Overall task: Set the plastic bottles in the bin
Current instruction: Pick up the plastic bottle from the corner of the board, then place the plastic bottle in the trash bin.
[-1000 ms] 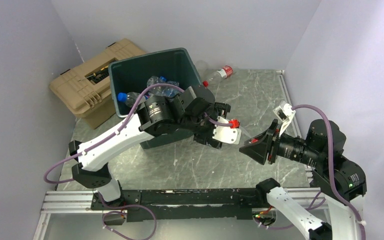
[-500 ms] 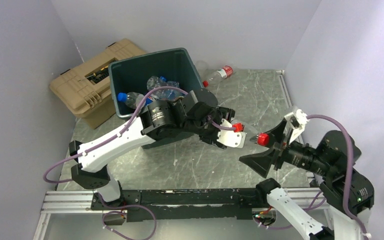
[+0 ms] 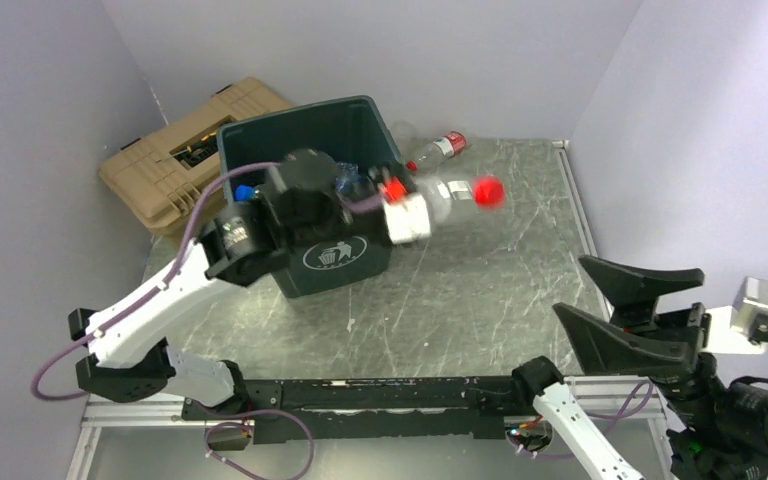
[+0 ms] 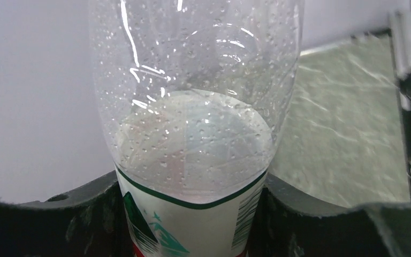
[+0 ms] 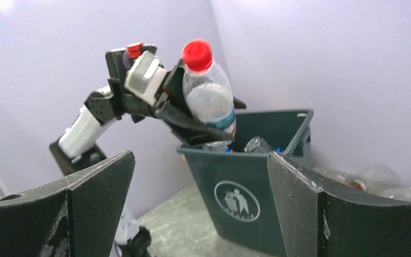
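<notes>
Above the right-hand corner of the bin [image 3: 364, 262], the left hand [image 3: 422, 205] is pinching a clear bottle [image 3: 452, 193] by its white-labelled lower half. The right wrist view has the bottle tilted with its red cap [image 5: 197, 55] uppermost. In the left wrist view, the dark fingers [image 4: 67, 217] press on both sides of the label, and droplets speckle the bare plastic above. The bottle seems to hang just outside the rim rather than over the opening, though the angle makes that hard to judge.

More bottles [image 5: 258, 144] lie inside the bin, too crowded to count. Others [image 3: 437, 148] lie on the worktop [image 3: 480, 290] to the right of it. A tan case [image 3: 158, 172] stands just beside the bin on its left.

The right hand [image 3: 585, 290] hangs high at the near right of the worktop, well apart from the bin, its jaws spread wide and holding nothing.
</notes>
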Robot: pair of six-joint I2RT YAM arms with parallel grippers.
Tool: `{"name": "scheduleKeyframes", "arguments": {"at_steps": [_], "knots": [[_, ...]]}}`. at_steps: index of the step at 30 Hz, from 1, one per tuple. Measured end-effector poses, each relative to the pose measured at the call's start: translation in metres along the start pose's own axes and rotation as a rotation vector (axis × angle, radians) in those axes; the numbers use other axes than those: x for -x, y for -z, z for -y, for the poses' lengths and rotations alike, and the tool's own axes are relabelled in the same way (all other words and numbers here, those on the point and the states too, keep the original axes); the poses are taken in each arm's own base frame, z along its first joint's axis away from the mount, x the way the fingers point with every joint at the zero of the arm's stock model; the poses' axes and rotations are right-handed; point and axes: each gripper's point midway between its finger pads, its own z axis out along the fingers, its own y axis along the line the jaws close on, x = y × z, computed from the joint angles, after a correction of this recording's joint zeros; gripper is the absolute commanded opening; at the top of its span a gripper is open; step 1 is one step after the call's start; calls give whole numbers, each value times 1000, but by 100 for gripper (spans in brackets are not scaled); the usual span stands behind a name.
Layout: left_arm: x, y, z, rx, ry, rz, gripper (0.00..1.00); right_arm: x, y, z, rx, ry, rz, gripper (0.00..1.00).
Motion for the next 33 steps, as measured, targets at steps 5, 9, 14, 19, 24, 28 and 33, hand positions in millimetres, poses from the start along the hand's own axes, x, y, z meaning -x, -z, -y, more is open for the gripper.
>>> {"name": "scheduleKeyframes", "arguments": {"at_steps": [5, 9, 14, 19, 24, 28, 33], "knots": [[-33, 36, -105, 324, 263, 7, 34, 6, -9, 23, -91, -17, 82, 99], [-69, 67, -172, 568, 476, -16, 32, -46, -24, 76, -253, -76, 13, 98], [-120, 97, -225, 776, 709, 21, 30, -112, -12, 136, -470, -140, -50, 96], [-186, 104, -244, 878, 909, 51, 30, -136, 2, 154, -537, -187, -31, 96], [-239, 75, -238, 849, 1028, 84, 32, -157, 6, 169, -588, -204, -53, 96], [-260, 54, -231, 806, 1079, 98, 46, -166, 8, 178, -620, -204, -62, 99], [-255, 38, -227, 757, 1051, 117, 100, -186, 11, 194, -689, -241, -83, 100]]}}
